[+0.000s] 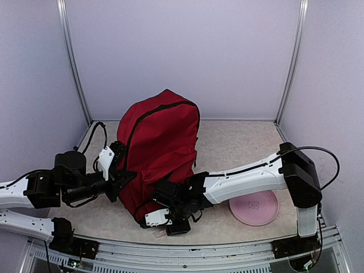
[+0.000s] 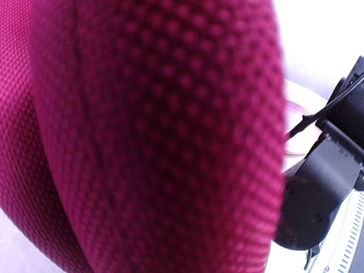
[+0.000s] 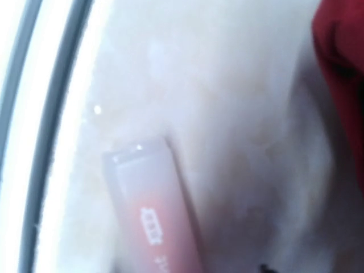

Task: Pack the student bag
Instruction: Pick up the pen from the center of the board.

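Student bag (image 1: 162,148), a large dark red backpack of soft woven cloth, stands upright near the middle of a pale speckled worktop (image 1: 239,142). Its top is rounded, a black zipper arcs over the upper front, and the lower body sags in loose folds.

Left gripper (image 1: 118,170), black with a white casing behind it, is pressed against the bag's left side about halfway up. Its fingers are hidden against the fabric, so I cannot tell whether they are apart or pinched on cloth. Right gripper (image 1: 166,220) reaches in from the right and sits low at the bag's near bottom edge. Its fingers are hidden too, so its opening cannot be told.

A flat, round pink plate (image 1: 256,207) lies on the worktop to the right of the bag, apart from it.

Only the overhead view shows the whole bag, both arms and the plate. The left wrist view is almost filled by red cloth (image 2: 153,136) seen very close, with a fine dotted weave and one rounded fold. The right wrist view is blurred. It shows bare worktop, a corner of red cloth at the upper right, and a small oblong pale pink item (image 3: 151,210) with a red label lying flat. Neither wrist view shows its own fingers
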`<action>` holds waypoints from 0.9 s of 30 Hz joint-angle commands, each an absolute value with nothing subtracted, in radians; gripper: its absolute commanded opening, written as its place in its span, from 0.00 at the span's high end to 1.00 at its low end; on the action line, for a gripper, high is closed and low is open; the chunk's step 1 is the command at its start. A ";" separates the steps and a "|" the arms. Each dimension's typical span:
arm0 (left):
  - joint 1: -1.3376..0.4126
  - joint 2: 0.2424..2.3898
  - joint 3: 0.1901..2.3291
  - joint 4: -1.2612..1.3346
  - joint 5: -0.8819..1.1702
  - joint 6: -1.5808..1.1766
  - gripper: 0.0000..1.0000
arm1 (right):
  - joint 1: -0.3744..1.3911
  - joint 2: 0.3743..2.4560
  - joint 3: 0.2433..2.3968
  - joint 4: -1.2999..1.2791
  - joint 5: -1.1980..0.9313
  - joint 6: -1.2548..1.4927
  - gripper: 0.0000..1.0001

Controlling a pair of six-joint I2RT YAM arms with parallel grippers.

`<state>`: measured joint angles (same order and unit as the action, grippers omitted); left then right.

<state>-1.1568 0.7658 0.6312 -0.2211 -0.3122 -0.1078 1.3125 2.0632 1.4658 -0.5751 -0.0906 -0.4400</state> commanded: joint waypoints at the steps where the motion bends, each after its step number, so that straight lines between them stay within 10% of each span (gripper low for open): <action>1: -1.164 0.753 0.688 -0.177 -0.321 -0.109 1.00 | 1.307 2.120 1.497 -0.661 -0.045 -0.462 0.49; 11: -1.164 0.758 0.689 -0.175 -0.316 -0.103 1.00 | 1.314 2.103 1.513 -0.705 -0.045 -0.468 0.92; 27: -1.162 0.754 0.687 -0.168 -0.310 -0.104 1.00 | 1.237 1.688 1.308 -0.500 0.050 -0.432 1.00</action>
